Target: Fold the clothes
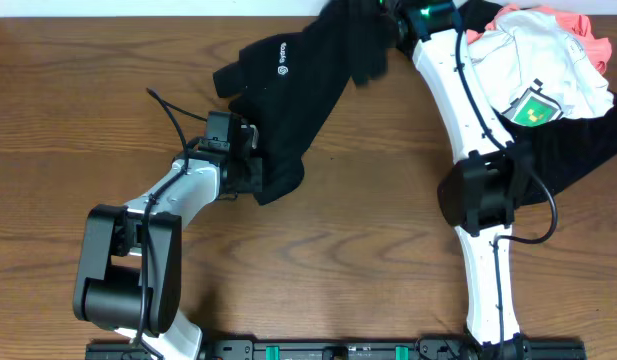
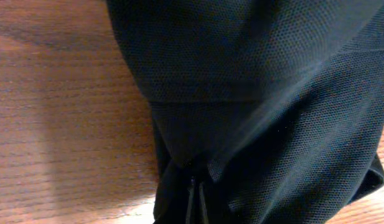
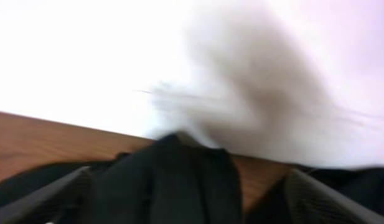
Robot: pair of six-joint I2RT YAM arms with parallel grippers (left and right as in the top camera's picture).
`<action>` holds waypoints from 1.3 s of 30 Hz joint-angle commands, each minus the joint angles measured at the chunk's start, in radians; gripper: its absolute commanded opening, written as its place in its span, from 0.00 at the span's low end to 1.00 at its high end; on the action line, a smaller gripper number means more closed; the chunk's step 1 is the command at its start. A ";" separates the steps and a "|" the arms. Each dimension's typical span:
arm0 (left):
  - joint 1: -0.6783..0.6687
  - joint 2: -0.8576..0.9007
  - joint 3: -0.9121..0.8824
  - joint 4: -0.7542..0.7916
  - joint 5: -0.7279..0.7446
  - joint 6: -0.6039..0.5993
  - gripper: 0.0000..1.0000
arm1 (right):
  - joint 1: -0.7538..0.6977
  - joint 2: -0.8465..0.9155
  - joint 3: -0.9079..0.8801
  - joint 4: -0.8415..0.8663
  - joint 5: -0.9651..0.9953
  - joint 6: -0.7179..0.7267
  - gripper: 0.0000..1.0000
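The black shirt [image 1: 298, 100] lies in a bunched diagonal band across the wooden table [image 1: 368, 230], its small white round logo [image 1: 283, 68] facing up near the far end, its near end crumpled into a lump. It is not yet spread flat, so the step in hand looks like laying one garment out for folding rather than the folding itself. The left gripper [image 1: 246, 160] is clamped tight on the near end; its wrist view shows the fingertips pinched together with black knit gathered between them. At the far end the right gripper [image 3: 190, 176] has its jaws wide apart, with black cloth below them, so it does not seem to grip anything. Beyond the right arm, at the table's far right corner, the rest of the clothes sit in a heap: a white garment [image 1: 528, 60] with green print, a coral-pink one [image 1: 588, 25] behind it, and another black garment [image 1: 578, 150] underneath. The next move probably calls for the right gripper to take a fresh hold on a far corner or hem, so that both arms can pull the shirt taut and flat; the risk is grabbing several layers at once.
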 commanded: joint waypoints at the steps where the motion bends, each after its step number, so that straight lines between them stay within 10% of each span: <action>1: 0.002 0.014 -0.007 -0.003 -0.025 0.006 0.06 | -0.009 -0.027 0.015 -0.042 0.039 0.020 0.99; 15: 0.002 0.014 -0.007 -0.003 -0.060 -0.006 0.06 | -0.012 -0.026 -0.081 -0.445 0.036 -0.072 0.92; 39: 0.000 0.010 -0.007 -0.003 -0.059 -0.010 0.06 | 0.010 0.002 -0.551 0.261 -0.018 -0.111 0.78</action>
